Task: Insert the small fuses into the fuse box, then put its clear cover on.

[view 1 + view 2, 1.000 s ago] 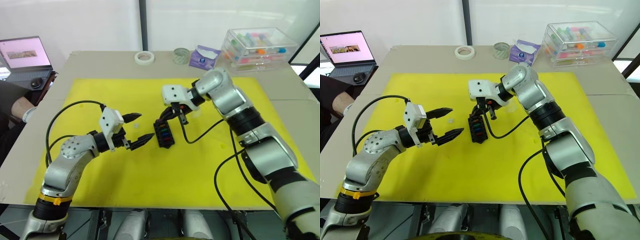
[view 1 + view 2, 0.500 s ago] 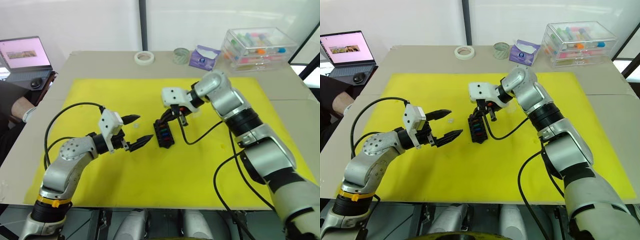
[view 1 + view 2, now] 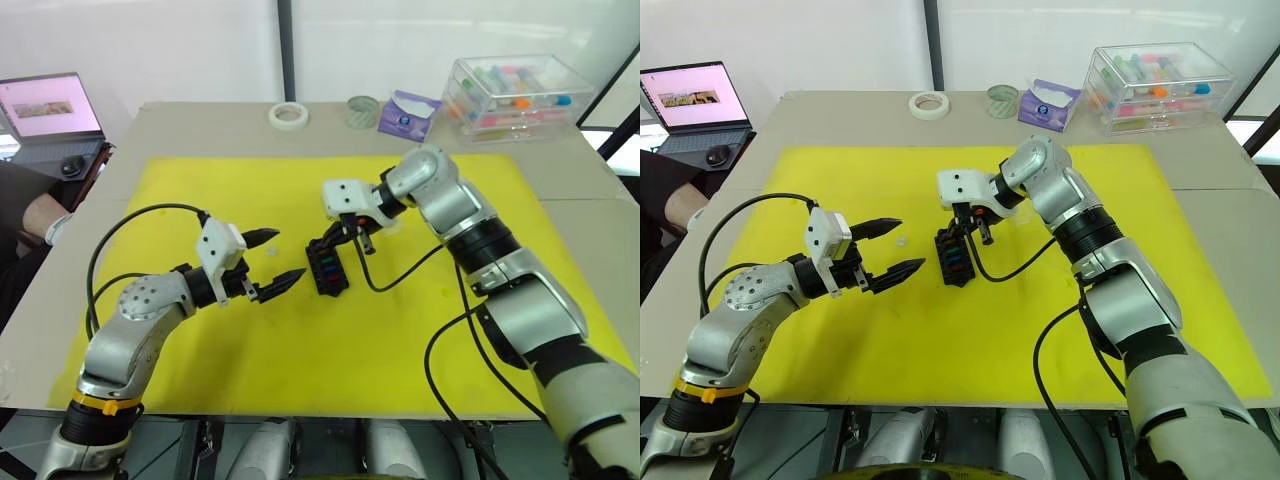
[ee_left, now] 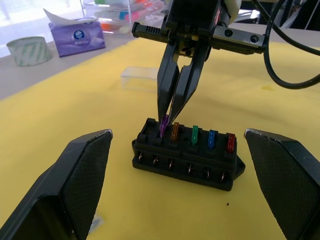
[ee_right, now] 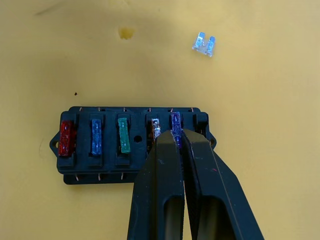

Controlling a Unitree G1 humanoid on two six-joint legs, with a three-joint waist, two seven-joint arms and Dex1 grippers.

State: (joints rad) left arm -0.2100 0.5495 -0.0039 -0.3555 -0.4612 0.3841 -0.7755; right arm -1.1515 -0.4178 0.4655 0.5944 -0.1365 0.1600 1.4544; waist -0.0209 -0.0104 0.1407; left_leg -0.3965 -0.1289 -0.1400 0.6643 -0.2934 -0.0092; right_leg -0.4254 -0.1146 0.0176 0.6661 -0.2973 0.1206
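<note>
Inside the fuse box (image 5: 131, 145), five fuses (image 5: 123, 135) stand slotted.

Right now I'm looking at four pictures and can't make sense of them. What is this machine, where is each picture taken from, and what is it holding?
It is a humanoid robot with two arms, each ending in a two-fingered hand. Two pictures come from cameras in its head, looking down over a yellow mat on a table. The other two come from a camera on each wrist, looking along that hand's fingers.

On the mat sits a small black fuse box with red, blue, green and amber fuses in its slots. The right hand is pinched shut on a purple fuse, at a slot near one end of the box. The left hand hovers open beside the box, holding nothing.

One pale fuse lies loose on the mat, and a clear cover lies beyond the box. Tape rolls, tissues and a clear box of tubes stand at the far edge.
</note>
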